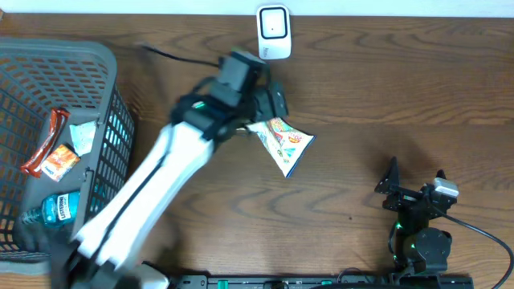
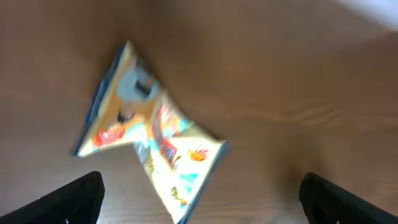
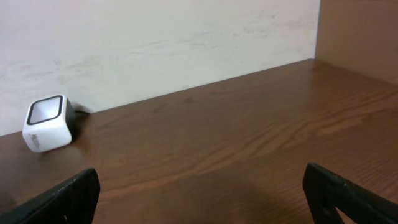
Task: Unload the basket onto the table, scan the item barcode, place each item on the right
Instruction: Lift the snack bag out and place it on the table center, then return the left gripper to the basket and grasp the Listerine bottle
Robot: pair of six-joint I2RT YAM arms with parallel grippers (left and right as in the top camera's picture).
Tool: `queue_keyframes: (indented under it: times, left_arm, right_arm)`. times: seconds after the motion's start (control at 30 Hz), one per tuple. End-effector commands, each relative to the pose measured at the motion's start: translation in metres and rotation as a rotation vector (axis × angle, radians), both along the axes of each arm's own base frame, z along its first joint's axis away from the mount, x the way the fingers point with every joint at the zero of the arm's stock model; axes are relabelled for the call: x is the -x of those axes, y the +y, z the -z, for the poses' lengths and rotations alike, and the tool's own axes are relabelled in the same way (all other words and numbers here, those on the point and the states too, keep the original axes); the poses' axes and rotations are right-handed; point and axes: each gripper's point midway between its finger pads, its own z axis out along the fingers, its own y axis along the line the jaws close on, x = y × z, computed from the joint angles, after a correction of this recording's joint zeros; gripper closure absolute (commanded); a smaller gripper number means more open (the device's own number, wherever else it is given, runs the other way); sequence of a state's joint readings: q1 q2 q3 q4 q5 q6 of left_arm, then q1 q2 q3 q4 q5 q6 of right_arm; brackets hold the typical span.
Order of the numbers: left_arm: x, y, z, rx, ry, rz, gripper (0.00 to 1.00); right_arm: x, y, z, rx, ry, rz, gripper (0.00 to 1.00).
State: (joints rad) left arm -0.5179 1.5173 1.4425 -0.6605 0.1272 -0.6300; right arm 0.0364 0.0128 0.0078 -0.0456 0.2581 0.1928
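- Dark fingers [image 2: 81,199] of the left gripper [image 2: 200,185] are standing spread wide at the bottom of the left wrist view, and they are pinching nothing.
- Just beyond them, the snack packet [image 2: 149,130] is lying loose and crumpled on the tabletop [image 2: 298,74]. The view is blurring too much to tell where its barcode is.
- At the far edge of the table, the barcode scanner [image 1: 273,32] is sitting some way beyond the packet, and it is not touching it.
- In my judgement, the left gripper should be taking the packet by one edge, so that no finger is covering the code. It should then be keeping that face flat and turning it toward the scanner window.
- On the near right, the right gripper [image 1: 414,183] is also spread and is holding nothing, well apart from the packet.
- On the left, the grey basket [image 1: 108,72] is holding a mouthwash bottle [image 1: 58,207] and some snack bars [image 1: 44,140]. It is not blocking the way to the scanner.
- From above, the left arm is hiding part of the packet.
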Motion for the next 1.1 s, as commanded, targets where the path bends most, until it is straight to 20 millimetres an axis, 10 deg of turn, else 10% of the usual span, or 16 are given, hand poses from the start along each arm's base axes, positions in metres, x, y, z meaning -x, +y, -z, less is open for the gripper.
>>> queue_keyframes:
  times: [0.0,0.2,0.37,0.67,1.07]
  left_arm:
    - [0.008,0.046,-0.071,-0.064,-0.225,-0.044,0.01]
    - [0.043,0.173,-0.143,-0.198,-0.429,-0.438,0.02]
    - [0.085,0.276,-0.149,-0.268,-0.395,-0.801,0.02]
    - [0.135,0.386,-0.062,-0.168,0.058,-1.323,0.02]
    - [0.159,0.415,0.095,-0.079,0.754,-1.536,0.02]
  right_arm:
    - [0.0,0.002,0.001,0.014,0.005,-0.01,0.01]
    - [0.0,0.002,0.001,0.014,0.005,-0.01,0.01]
    - [0.0,0.002,0.001,0.014,0.005,-0.01,0.01]
    - [0.0,0.002,0.001,0.014,0.005,-0.01,0.01]
    - [0.0,0.002,0.001,0.014,0.005,-0.01,0.01]
